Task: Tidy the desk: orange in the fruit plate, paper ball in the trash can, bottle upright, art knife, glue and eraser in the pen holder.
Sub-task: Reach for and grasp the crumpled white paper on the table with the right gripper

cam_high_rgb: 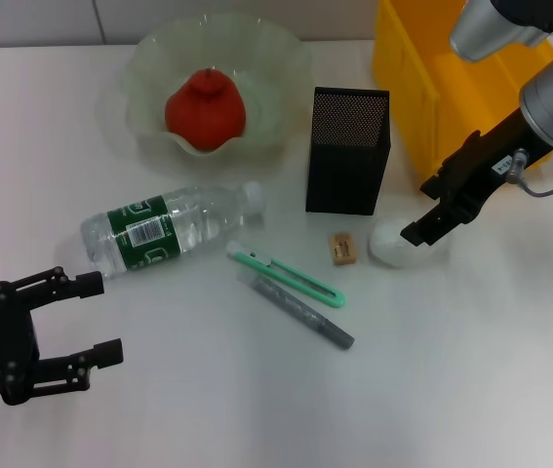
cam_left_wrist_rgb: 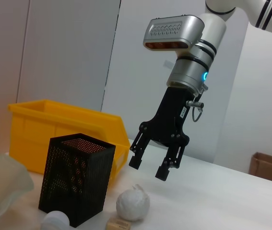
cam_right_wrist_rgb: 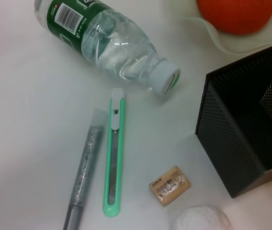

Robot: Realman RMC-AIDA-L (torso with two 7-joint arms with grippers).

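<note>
**Desk scene with the right gripper poised over the paper ball**

The right gripper (cam_high_rgb: 430, 220) has its two black fingers (cam_left_wrist_rgb: 136, 156) spread apart with nothing between them; it hangs just above the crumpled white paper ball (cam_high_rgb: 400, 244), though from the head view alone contact is hard to rule out. The ball lies on the white table (cam_high_rgb: 471, 370), just beside a small tan eraser (cam_high_rgb: 343, 248) and in front of the black mesh pen holder (cam_high_rgb: 347, 150), which stands upright. Behind the gripper sits a yellow plastic bin (cam_high_rgb: 432, 88). Left of the eraser, a green art knife (cam_high_rgb: 285, 275) and a grey glue stick (cam_high_rgb: 301, 314) lie side by side, near each other. Beyond them a clear plastic bottle with a green label (cam_high_rgb: 169, 230) lies on its side. The orange (cam_high_rgb: 205, 109) rests in the translucent scalloped fruit plate (cam_high_rgb: 149, 68). The left gripper (cam_high_rgb: 89, 320) hovers low at the near left, jaws wide and empty.
</note>
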